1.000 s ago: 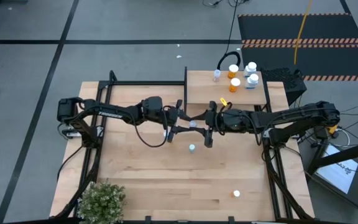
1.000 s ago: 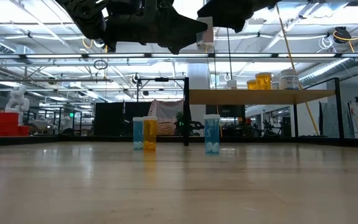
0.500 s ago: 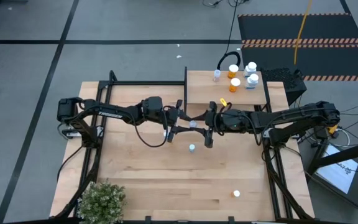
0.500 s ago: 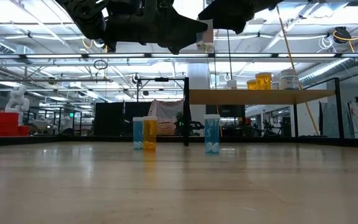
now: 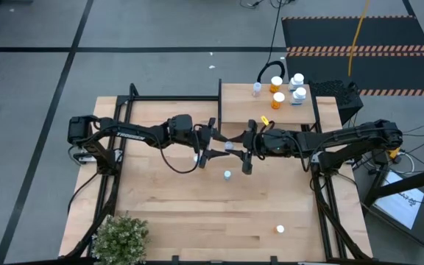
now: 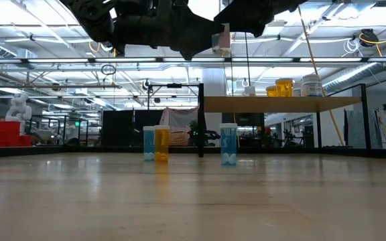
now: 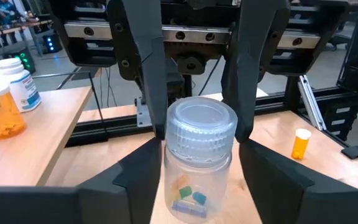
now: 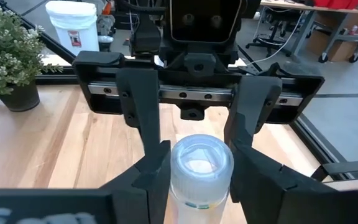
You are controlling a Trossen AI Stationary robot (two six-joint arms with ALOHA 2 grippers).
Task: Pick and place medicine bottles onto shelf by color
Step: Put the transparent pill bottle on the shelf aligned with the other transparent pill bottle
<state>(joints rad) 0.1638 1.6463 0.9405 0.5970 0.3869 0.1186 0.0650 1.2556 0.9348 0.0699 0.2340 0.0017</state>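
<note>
Light-wood table [image 5: 197, 213] over grey floor [image 5: 160, 37] with black tape lines.

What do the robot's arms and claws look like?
Both arms are black and jointed, with black cables looping along them. The left gripper and right gripper each have two flat, dark, angular fingers sliding on a silver rail with small screws.
</note>
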